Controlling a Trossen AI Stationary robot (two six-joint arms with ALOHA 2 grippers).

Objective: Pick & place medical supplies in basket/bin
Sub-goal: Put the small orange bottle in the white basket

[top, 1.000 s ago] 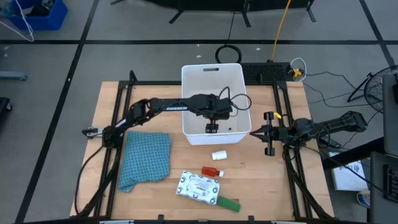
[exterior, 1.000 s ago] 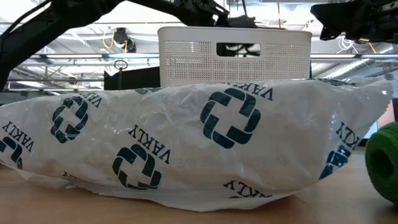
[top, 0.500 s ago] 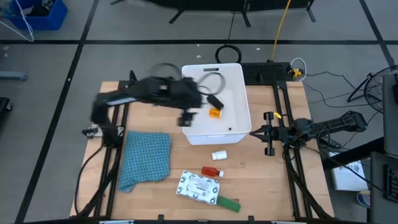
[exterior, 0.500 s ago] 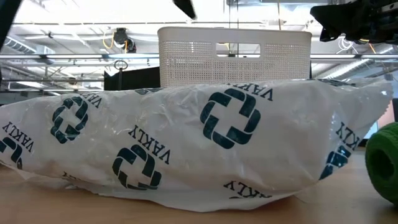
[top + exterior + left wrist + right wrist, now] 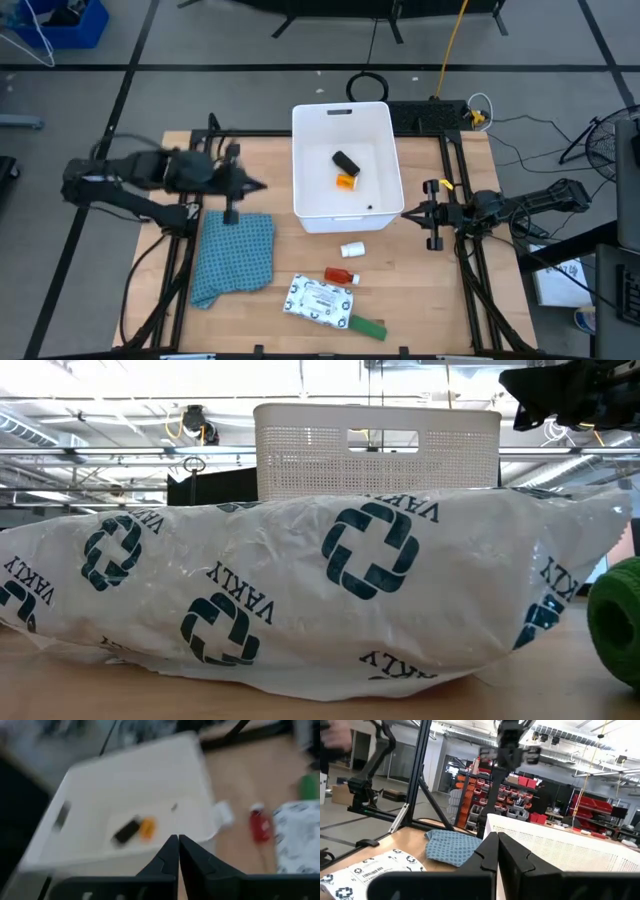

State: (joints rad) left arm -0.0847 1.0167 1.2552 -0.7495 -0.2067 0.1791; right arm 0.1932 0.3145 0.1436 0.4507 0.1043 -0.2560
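Left end effector (image 5: 232, 187) had withdrawn from the bin (image 5: 312, 212), now closed and empty; black block (image 5: 345, 161) and orange piece (image 5: 345, 182) lay inside.

- Black block (image 5: 345, 161) and orange piece (image 5: 345, 182) lie in the tub (image 5: 300, 150).
- Cylinder (image 5: 352, 249), bottle (image 5: 341, 275), packet (image 5: 319, 299) lie before it.
- Cloth (image 5: 235, 255) lies left.

Left gripper (image 5: 178, 851) fingers pressed together, nothing between them. White tub (image 5: 100, 785) just past fingertips, black block (image 5: 126, 831) and orange piece (image 5: 146, 828) side by side on its floor, touching or nearly. Outside tub on wood table (image 5: 250, 775): white cylinder (image 5: 223, 813) by tub wall, red bottle (image 5: 260, 824), printed packet (image 5: 299, 837), green block (image 5: 309, 785) at frame edge. All pretty blurry.
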